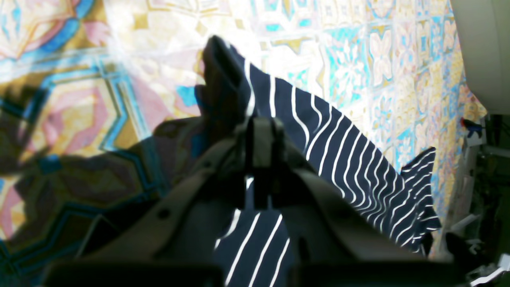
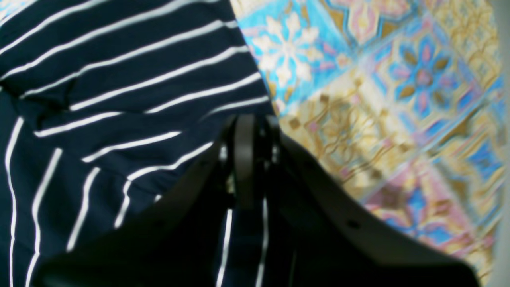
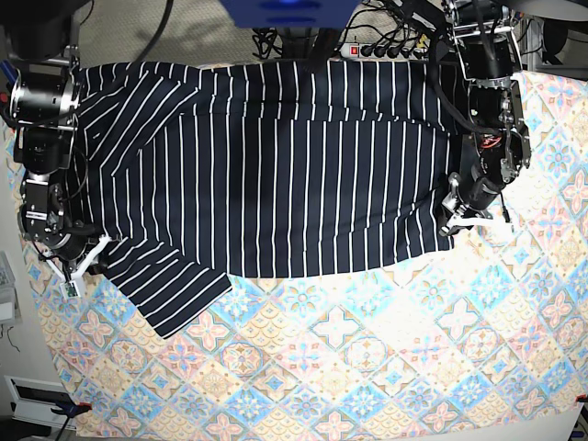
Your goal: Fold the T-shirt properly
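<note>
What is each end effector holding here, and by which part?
Left end effector: shut on the T-shirt at its hem edge. Right end effector: at the sleeve, hold unclear.

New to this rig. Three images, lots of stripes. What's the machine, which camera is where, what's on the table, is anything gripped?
It is a robot with two arms, set to fold a shirt. The base view looks down from above on the whole table. The other two views come from cameras mounted on each wrist, looking past that arm's own gripper.

Spread on the pastel tile-patterned tablecloth lies the T-shirt, dark navy with thin white stripes.

In the overhead view the left gripper is on the picture's right, at the shirt's edge. Its wrist view shows it shut on striped cloth, a fold of which stands up off the table. The right gripper is on the picture's left, by a sleeve. Its wrist view shows cloth at its tips, but it is too blurred to tell whether the jaws are clamped or letting go.
</note>
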Robot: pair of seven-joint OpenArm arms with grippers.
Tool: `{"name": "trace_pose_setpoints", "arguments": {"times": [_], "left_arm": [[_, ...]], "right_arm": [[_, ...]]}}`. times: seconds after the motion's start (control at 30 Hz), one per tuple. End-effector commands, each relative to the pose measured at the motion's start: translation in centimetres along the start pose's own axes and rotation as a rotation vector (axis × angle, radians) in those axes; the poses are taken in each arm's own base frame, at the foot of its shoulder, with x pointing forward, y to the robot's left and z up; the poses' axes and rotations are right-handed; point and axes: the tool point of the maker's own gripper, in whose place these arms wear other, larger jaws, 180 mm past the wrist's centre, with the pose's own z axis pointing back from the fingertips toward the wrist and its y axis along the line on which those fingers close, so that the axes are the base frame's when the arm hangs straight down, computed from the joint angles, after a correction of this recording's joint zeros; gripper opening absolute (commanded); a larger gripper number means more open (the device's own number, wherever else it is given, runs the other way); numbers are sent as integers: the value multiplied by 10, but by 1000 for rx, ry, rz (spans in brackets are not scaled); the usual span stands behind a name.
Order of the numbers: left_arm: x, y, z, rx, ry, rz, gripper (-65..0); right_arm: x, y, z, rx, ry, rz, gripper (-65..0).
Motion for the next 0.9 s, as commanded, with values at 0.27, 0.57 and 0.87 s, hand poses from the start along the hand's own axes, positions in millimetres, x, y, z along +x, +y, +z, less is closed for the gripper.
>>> {"name": "trace_pose_setpoints", "arguments": {"times": [0.27, 0.57, 0.87], "left_arm": [[8, -13, 0, -37, -26, 1, -650], [5, -11, 0, -34, -22, 3, -650], [5, -11, 0, -33, -21, 3, -650]], "right_arm": [[29, -37, 5, -130, -87, -43, -303], [29, -14, -6, -84, -71, 2, -280], [28, -2, -11, -55, -67, 61, -280]]}}
